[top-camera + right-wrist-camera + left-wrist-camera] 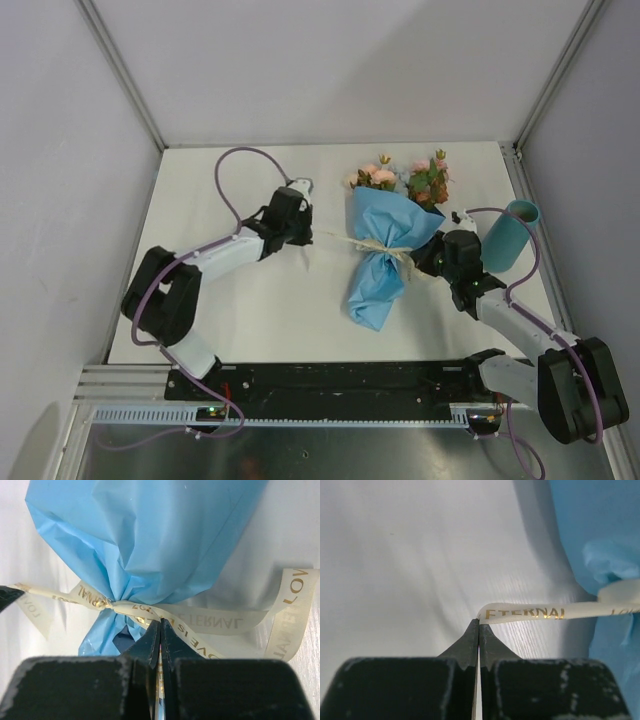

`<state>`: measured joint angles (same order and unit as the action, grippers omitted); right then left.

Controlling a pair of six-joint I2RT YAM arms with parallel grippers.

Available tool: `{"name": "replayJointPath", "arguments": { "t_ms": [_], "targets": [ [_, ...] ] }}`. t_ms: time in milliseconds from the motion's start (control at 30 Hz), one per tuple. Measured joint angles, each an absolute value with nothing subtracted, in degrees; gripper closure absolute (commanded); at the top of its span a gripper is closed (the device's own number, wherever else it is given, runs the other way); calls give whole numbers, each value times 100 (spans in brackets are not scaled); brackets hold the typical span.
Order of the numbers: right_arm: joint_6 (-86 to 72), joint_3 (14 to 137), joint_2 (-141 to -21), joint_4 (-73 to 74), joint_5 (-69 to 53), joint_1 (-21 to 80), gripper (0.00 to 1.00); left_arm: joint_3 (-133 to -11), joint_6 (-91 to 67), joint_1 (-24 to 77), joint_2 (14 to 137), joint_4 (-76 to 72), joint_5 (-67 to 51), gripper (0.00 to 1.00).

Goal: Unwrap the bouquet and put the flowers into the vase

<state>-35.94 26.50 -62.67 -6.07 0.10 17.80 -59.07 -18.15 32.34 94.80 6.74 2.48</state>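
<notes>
Gold "ETERNAL" on cream ribbon point(535, 612)

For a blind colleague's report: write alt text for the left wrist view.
The left gripper is shut on the end of a cream ribbon lettered ETERNAL in gold. The ribbon runs right to the light blue paper of the bouquet, over a white table.
</notes>
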Motion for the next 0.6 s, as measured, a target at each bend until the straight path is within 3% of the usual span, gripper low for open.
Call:
{"name": "replayJointPath", "arguments": {
  "t_ms": [600],
  "targets": [
    [-3459,2655,-6090,-370,115,1743,100,-5413,-3109,1863,8077,980,1229,100]
  ]
}}
